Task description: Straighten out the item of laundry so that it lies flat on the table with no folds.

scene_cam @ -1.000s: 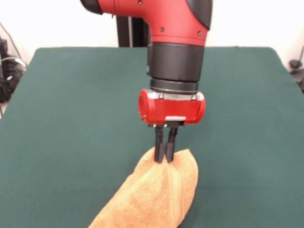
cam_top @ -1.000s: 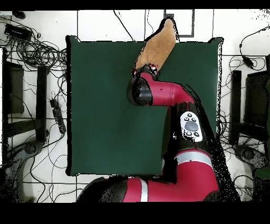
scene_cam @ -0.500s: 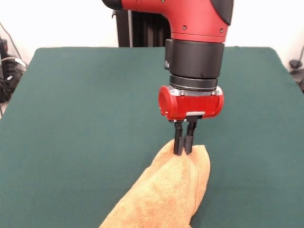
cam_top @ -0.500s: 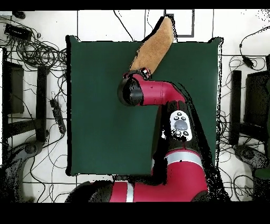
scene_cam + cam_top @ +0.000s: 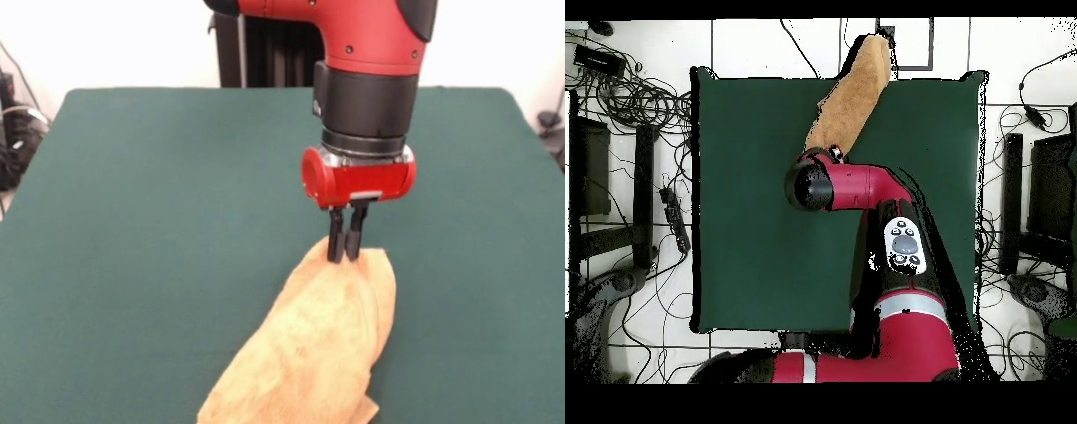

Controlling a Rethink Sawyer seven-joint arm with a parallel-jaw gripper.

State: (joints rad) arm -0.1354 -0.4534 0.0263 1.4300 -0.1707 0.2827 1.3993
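Observation:
The item of laundry (image 5: 318, 353) is an orange-tan fluffy towel, bunched into a long folded strip. In the front view it runs from the gripper down to the near table edge. In the overhead view the towel (image 5: 848, 95) stretches from the arm's wrist to the table's top edge and past it. My gripper (image 5: 344, 257) hangs down at a tilt, shut on the towel's upper end, holding that end lifted. The table (image 5: 132, 221) has a dark green top.
Cables and dark equipment (image 5: 625, 100) lie on the floor around the table in the overhead view. The red arm (image 5: 895, 260) crosses the table's lower right part. Green surface (image 5: 755, 220) spreads left of the arm.
The gripper has moved with the towel's end toward the right in the front view and farther from the near edge, dragging the towel along. It stays shut on the cloth.

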